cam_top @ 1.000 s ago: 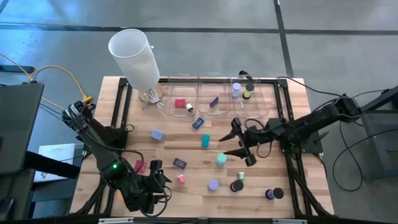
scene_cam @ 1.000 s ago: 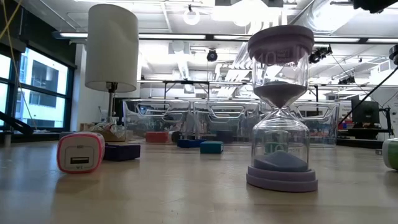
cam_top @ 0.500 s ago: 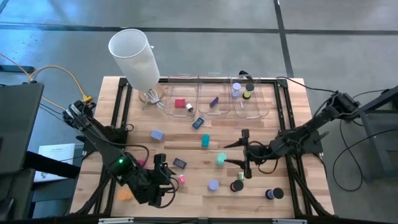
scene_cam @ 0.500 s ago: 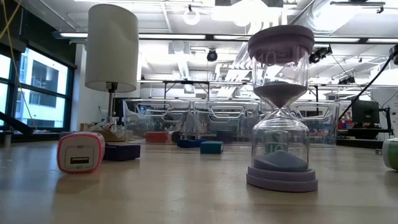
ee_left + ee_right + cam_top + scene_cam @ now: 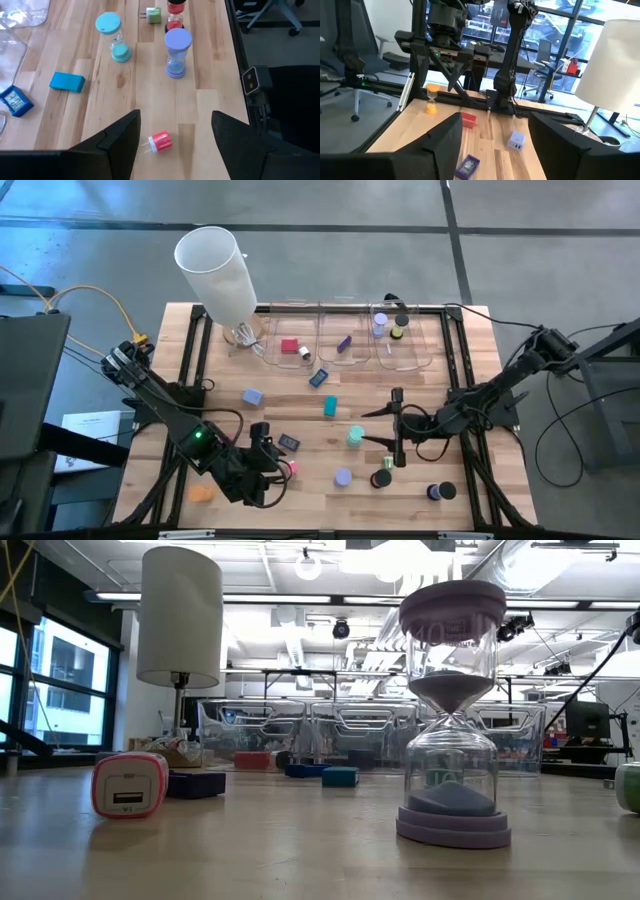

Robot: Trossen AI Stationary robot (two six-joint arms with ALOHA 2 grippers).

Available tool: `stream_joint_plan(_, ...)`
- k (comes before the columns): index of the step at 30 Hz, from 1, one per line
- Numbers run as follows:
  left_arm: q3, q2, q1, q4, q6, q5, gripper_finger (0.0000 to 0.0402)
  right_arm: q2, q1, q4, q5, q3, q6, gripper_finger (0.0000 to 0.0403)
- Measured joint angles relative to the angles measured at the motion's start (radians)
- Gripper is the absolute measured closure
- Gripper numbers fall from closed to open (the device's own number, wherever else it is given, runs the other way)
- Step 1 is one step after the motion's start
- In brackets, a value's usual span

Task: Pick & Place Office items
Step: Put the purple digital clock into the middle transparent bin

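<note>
Overhead, pale wooden table (image 5: 300, 415) stands on grey floor (image 5: 540, 250).

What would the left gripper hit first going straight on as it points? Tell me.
Probably the pink plug charger, lying on the table just ahead between the left gripper's open jaws; beyond it stands the lavender hourglass. Depth is uncertain.
</note>
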Motion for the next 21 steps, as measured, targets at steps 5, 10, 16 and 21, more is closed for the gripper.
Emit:
stream_joint_plan(5,0.000,0.000,0.000,0.000,-0.005,-0.001,0.0162,0.000,0.000,0.000,0.000,0.000,0.000,0.0185)
stream_joint_plan(10,0.000,0.032,0.004,0.001,-0.001,-0.002,0.0144,0.000,0.000,0.000,0.000,0.000,0.000,0.0185)
stream_joint_plan(16,0.000,0.072,0.031,-0.003,-0.001,0.001,0.0107,0.000,0.000,-0.001,0.000,0.000,0.000,0.0185)
stream_joint_plan(21,0.000,0.078,0.066,-0.016,-0.027,0.119,0.0100,0.000,0.000,0.000,0.000,0.000,0.000,0.0185)
